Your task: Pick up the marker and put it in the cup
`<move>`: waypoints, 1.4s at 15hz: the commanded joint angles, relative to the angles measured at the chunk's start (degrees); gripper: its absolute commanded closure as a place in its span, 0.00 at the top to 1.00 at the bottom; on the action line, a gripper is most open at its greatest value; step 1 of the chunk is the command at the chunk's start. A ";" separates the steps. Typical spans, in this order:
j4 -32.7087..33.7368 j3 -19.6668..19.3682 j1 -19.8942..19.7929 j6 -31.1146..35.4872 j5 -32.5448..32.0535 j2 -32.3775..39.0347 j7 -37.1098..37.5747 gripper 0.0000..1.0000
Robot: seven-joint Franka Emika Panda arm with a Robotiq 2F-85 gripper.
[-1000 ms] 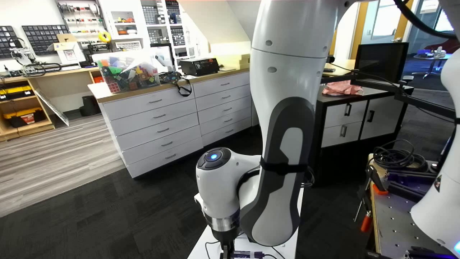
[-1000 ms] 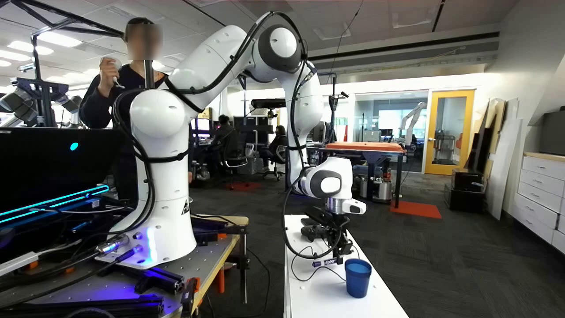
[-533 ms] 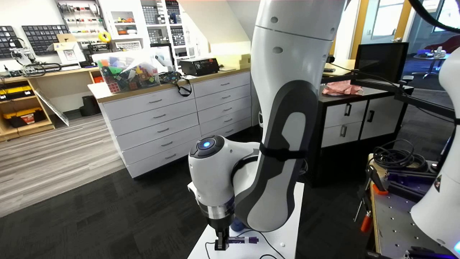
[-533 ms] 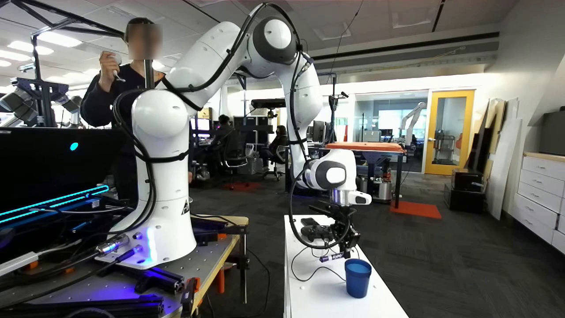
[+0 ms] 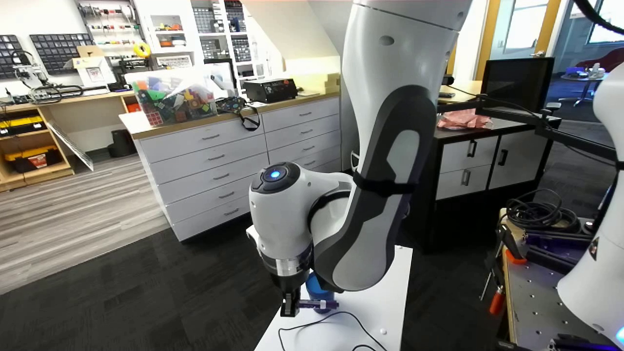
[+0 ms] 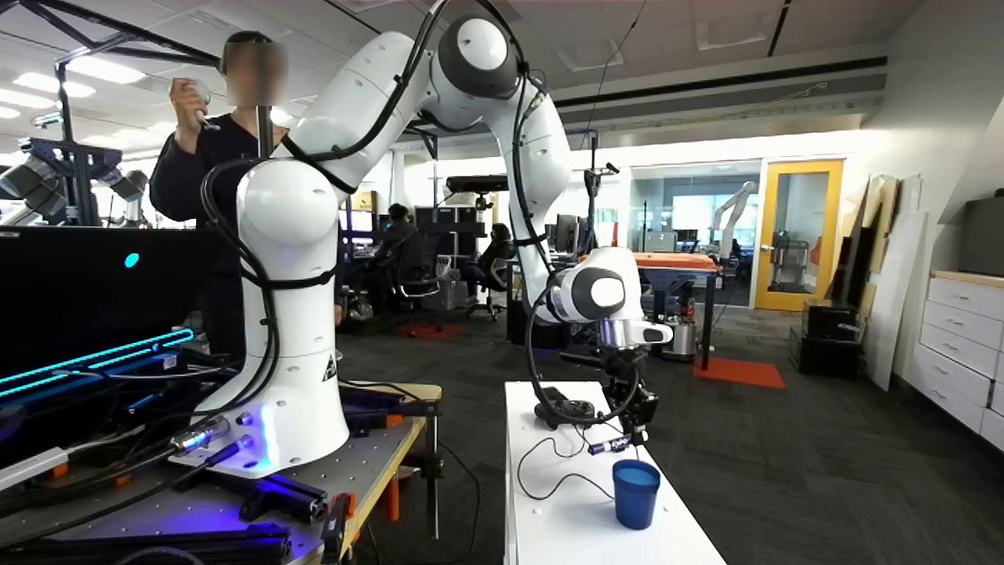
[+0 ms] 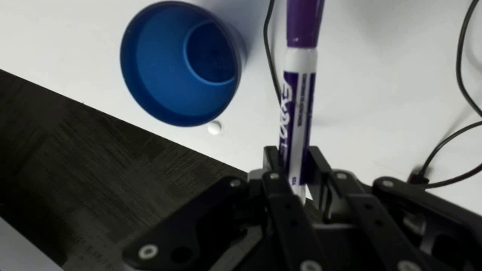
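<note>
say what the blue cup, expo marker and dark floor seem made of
Blue cup: probably plastic, smooth and satiny; its wall shows soft shading and no sharp glare.
Expo marker: likely plastic; a small highlight on its purple cap suggests a glossy finish.
Dark floor: looks like matte carpet from its streaky, patchwork texture, though another covering is possible.

In the wrist view we count one blue cup [image 7: 180, 64] at upper left, one purple Expo marker [image 7: 298, 94] at upper centre and two gripper fingers [image 7: 320, 162] at lower centre; in an exterior view, one yellow-framed door [image 6: 800, 235] at right.
</note>
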 commanded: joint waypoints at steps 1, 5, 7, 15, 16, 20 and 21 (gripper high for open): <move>-2.94 -3.41 2.83 -0.18 -3.19 -3.93 4.17 0.07; -3.32 -6.68 5.25 -0.06 -5.45 -5.23 6.71 0.06; -3.53 -8.63 6.91 -0.01 -6.86 -5.71 8.16 0.06; -6.15 -20.31 18.31 4.09 -12.72 -4.72 17.05 0.06; -6.64 -22.74 20.93 4.91 -13.02 -4.07 18.43 0.06; -9.44 -30.25 29.13 8.43 -9.54 -2.40 20.73 0.06; -10.47 -32.14 31.17 9.94 -8.13 -1.94 21.35 0.06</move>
